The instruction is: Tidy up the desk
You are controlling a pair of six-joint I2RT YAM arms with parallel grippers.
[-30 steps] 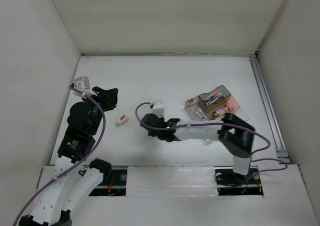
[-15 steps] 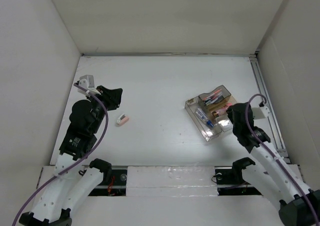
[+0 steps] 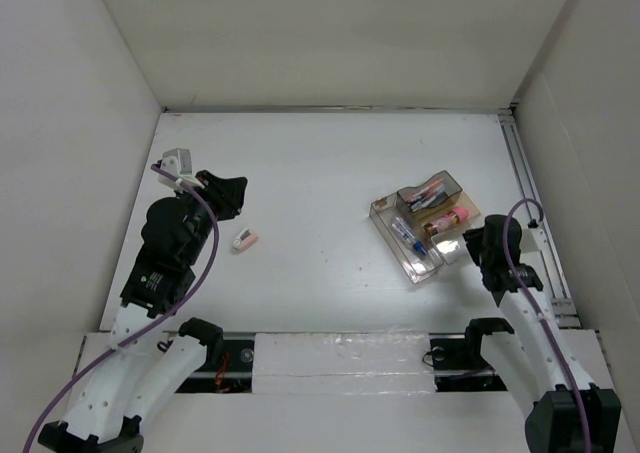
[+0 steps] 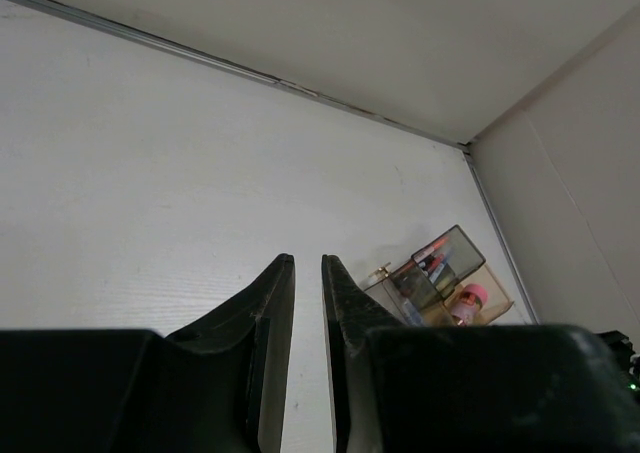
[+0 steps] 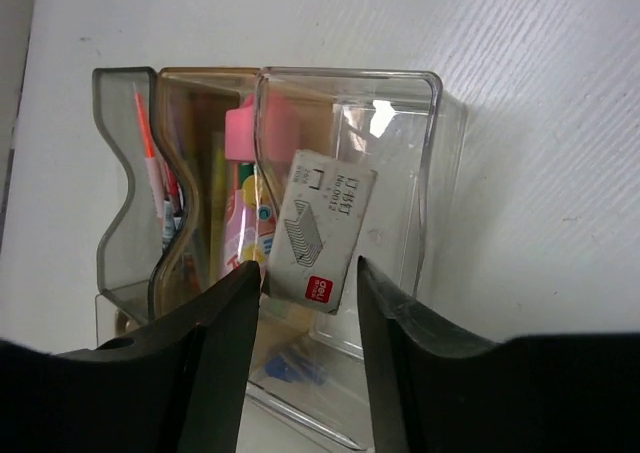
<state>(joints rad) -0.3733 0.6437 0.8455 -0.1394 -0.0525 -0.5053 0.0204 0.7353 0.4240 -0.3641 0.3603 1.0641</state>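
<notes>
White matte desk [image 3: 330,173] spans beneath both arms. Left gripper [image 4: 308,261] slightly open, empty. Right gripper [image 5: 310,265] straddles flat grey staple box [image 5: 320,228] at clear rigid plastic organizer [image 5: 350,73]; whether pinched or released, cannot tell.

White desk [image 3: 330,163] holds clear organizer [image 3: 379,211], small pinkish object [image 3: 245,239].

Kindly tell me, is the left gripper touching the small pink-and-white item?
Apart: the top view shows bare desk between the left gripper and the pink-and-white item.
</notes>
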